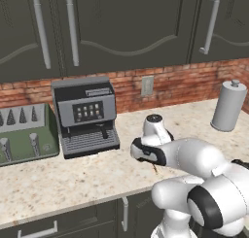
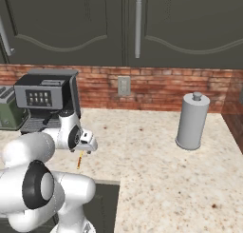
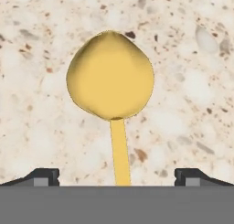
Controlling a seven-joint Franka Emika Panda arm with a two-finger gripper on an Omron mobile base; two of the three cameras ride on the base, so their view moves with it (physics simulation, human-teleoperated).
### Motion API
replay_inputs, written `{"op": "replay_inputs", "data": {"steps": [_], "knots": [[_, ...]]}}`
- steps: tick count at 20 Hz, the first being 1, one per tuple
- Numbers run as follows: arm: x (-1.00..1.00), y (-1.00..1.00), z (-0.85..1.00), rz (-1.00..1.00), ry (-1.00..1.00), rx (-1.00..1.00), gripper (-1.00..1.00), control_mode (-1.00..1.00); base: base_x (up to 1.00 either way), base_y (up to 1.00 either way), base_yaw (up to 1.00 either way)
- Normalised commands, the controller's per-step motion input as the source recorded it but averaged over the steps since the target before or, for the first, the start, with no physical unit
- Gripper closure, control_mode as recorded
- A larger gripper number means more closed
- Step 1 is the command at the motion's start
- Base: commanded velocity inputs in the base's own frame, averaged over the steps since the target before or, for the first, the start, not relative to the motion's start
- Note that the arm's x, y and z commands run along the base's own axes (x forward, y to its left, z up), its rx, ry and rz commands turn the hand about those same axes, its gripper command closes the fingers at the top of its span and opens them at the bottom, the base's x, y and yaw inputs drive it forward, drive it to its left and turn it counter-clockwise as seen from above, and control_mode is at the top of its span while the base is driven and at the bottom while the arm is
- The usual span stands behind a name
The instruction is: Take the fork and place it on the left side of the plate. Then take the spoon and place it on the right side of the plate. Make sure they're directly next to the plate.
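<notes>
Left base view, arm: I see the white arm folded low over the front edge of the counter [image 1: 58, 178], wrist pointing down, presumably so the hand can come at flat cutlery from straight above.
Left base view, cutlery: a thin brownish sliver [image 1: 155, 169] pokes out under the wrist at about 6 o'clock; too small for me to name.
Left base view, surroundings: coffee machine [image 1: 86, 115] at 10 o'clock from the wrist, toaster [image 1: 24, 132] at 9 o'clock, grey canister [image 1: 228, 106] out at 2 o'clock, all well apart from the work.
Right base view, end effector: the end effector [image 2: 87, 146] hangs just above the counter near the front edge.
Right base view, spoon: a yellowish handle [image 2: 79, 160] trails from under the hand toward 6 o'clock; I take it for the spoon's handle.
Right base view, canister: well away at 3 o'clock.
Hand view, spoon: the spoon [image 3: 111, 83] lies flat on the speckled stone, bowl at 12 o'clock, handle running to 6 o'clock between the finger tips [image 3: 43, 177].
Hand view, end effector state: jaws wide, a tip on either side of the handle and clear of it, nothing gripped.
Judgement: I read this as lining up to close across the thin handle.
</notes>
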Motion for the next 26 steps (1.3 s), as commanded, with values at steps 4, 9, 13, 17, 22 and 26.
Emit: {"op": "replay_inputs", "data": {"steps": [4,9,13,17,22,26], "knots": [[0.03,0.00,-0.42,0.00,0.00,0.00,-1.00,-1.00,0.00,0.00,0.00],[0.05,0.00,-0.48,0.01,0.00,0.00,1.00,-1.00,0.00,0.00,0.00],[0.03,0.00,-0.35,0.06,0.00,0.00,1.00,-1.00,0.00,0.00,0.00],[0.00,-0.02,-0.02,0.02,-0.05,0.00,1.00,-1.00,0.00,0.00,0.00],[-0.09,-0.20,0.07,0.00,-0.10,0.00,1.00,-1.00,0.00,0.00,0.00],[-0.17,-0.44,0.31,0.00,-0.12,0.00,1.00,-1.00,0.00,0.00,0.00]]}}
